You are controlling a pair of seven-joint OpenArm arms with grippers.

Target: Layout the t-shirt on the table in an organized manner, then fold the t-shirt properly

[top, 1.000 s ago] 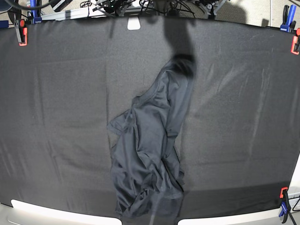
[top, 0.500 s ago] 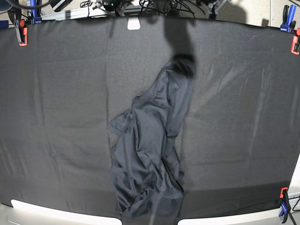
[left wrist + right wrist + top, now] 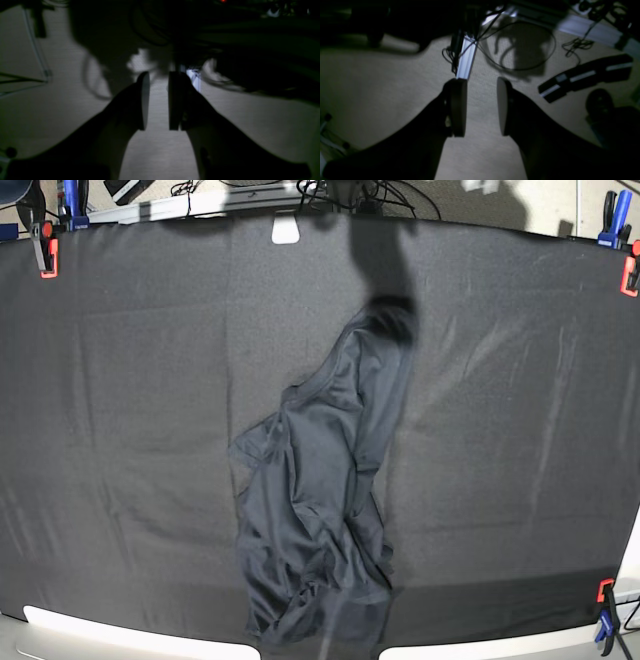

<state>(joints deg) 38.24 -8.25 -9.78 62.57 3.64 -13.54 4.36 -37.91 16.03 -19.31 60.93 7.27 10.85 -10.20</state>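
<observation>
The left gripper (image 3: 157, 100) and right gripper (image 3: 481, 110) each stood parted and empty, aimed at the floor. The t-shirt (image 3: 325, 490) lay crumpled mid-desk (image 3: 120, 380), so spreading and folding both remained undone.

Dim beige carpet floor (image 3: 382, 82) strewn with black cables (image 3: 520, 45) and shadows.

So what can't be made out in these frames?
- T-shirt, base view: collar and label hidden in its own crumpled folds; its near end is hard to follow at the bottom of the frame.
- Both arms: absent from the base view but for a blurred bit of one gripper at the top edge.
- Left gripper and right gripper: wrist views show only dim floor, not the table.
</observation>
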